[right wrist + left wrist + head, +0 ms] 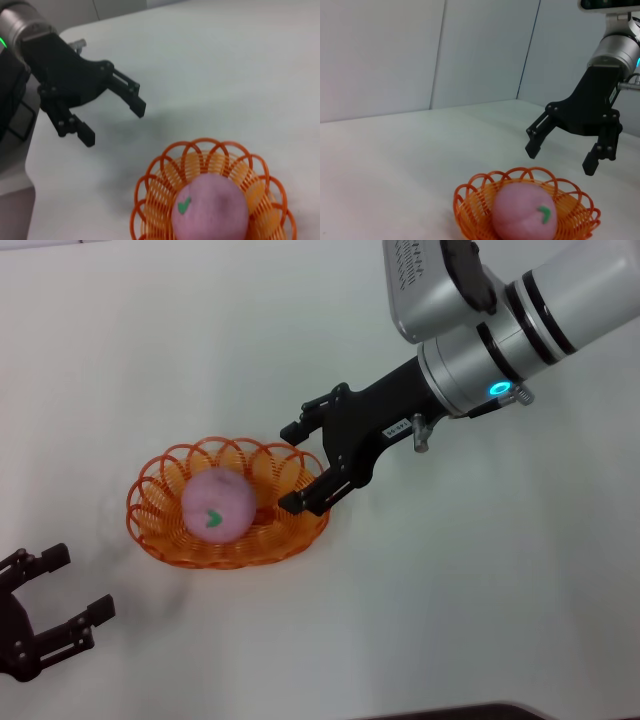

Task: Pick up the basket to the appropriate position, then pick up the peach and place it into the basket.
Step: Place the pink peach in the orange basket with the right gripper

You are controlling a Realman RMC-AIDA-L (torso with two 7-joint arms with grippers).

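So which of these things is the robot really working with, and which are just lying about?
Part of the job:
- basket
- peach, lying in the basket
- right end effector, open above the basket's rim
- left end effector, open, off to the side

Just lying about:
- nothing but the white table

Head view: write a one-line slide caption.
Peach sits in the orange basket; open right tool over its rim, open left tool apart.

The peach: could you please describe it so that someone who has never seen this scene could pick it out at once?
On the white table, between the open left gripper at the left edge and the open right gripper, sits an orange wire-loop basket. The peach lies inside it. It is the only round, pale pink thing, marked with a small green leaf.
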